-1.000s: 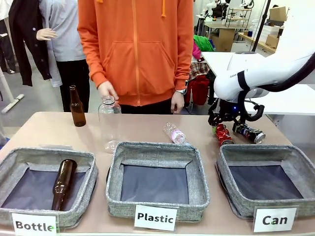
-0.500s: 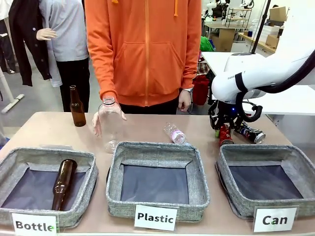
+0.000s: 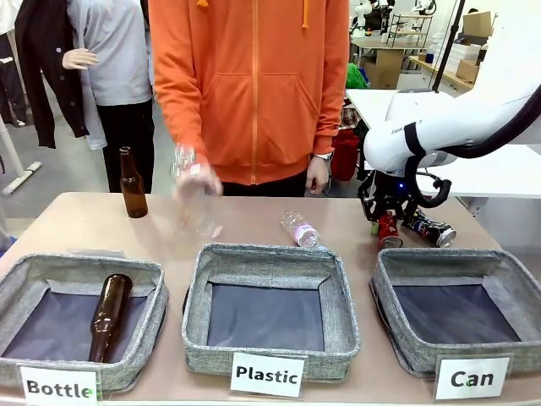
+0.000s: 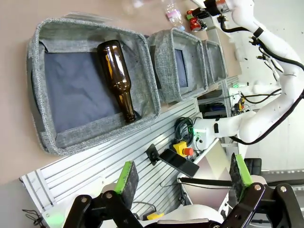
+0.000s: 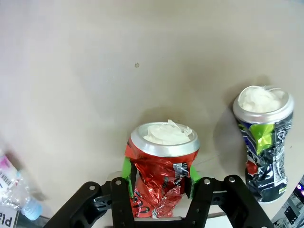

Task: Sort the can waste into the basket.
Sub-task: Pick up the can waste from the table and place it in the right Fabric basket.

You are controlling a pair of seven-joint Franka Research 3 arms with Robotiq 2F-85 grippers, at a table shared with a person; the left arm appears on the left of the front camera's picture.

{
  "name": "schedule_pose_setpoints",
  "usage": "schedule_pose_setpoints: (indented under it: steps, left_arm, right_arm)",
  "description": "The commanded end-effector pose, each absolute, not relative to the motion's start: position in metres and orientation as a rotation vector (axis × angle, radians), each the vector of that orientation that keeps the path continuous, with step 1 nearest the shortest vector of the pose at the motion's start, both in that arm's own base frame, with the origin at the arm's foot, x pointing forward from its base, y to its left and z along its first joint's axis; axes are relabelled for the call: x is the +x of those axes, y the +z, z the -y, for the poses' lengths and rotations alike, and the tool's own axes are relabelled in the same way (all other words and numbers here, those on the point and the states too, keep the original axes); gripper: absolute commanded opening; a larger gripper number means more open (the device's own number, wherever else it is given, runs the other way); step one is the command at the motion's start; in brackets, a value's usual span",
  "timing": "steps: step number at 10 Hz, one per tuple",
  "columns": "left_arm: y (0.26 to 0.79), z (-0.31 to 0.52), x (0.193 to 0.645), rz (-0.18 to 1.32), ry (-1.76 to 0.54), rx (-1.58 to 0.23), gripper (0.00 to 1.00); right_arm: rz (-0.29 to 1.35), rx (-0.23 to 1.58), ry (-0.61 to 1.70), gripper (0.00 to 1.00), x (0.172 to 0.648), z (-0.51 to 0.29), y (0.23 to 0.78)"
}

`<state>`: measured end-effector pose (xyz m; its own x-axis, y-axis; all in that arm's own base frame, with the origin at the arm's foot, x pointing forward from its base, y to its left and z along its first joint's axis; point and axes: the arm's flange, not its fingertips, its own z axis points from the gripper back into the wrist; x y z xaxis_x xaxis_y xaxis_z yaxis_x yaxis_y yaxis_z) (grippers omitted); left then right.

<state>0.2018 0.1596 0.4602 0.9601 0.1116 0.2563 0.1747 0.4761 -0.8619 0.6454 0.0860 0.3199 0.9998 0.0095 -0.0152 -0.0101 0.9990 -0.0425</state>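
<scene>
Your right gripper (image 3: 388, 227) has the red can (image 3: 390, 230) pinched. In the right wrist view both green pads (image 5: 127, 172) press the can's dented sides, w/ its silver top in plain view. That can is on its side just behind the far rim of the Can basket (image 3: 448, 259), near the basket's far-left corner. Can't tell if its side touches the table (image 3: 254, 222).

The black can (image 3: 429, 228) lies on its side behind the same far rim, just right of the red can. They're apart, w/ a strip of bare table btwn them in the wrist view.

The basket's mouth faces up, its dark lining showing from wall to wall. Its left wall stands close beside the Plastic basket (image 3: 270, 254), w/ only a thin gap of table btwn.

Further left of the Can basket, behind the Plastic one, a small clear bottle (image 3: 300, 230) lies on the table. Beyond that the person's hand (image 3: 199, 180) holds a blurred clear bottle (image 3: 188, 173) above the table.

The far-left Bottle basket (image 3: 84, 264) holds a brown bottle (image 3: 110, 315) lying down; another brown bottle (image 3: 131, 182) stands upright behind it.

Your left gripper (image 4: 183, 173) is spread wide, nothing btwn the pads, off past the Bottle basket's outer wall.
</scene>
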Motion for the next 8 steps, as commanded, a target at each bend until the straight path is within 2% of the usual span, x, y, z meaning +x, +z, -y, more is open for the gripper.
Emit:
schedule_pose_setpoints:
  steps: [1,3,5,6,8]
  left_arm:
    - [0.465,-0.159,0.201,0.293,-0.034,-1.093,1.00]
    - [0.465,-0.159,0.201,0.293,-0.034,-1.093,1.00]
    - [0.465,-0.159,0.201,0.293,-0.034,-1.093,1.00]
    - [0.465,-0.159,0.201,0.293,-0.034,-1.093,1.00]
    - [0.465,-0.159,0.201,0.293,-0.034,-1.093,1.00]
  right_arm:
    - [-0.008,-0.009,0.039,0.00,0.649,-0.082,0.347]
    - [-0.005,0.072,0.113,0.00,0.640,-0.073,0.403]
    - [0.020,0.164,0.243,0.00,0.606,-0.048,0.469]
    - [-0.014,0.189,0.373,0.23,0.582,-0.039,0.490]
    - [-0.086,0.188,0.717,0.23,0.527,-0.030,0.505]
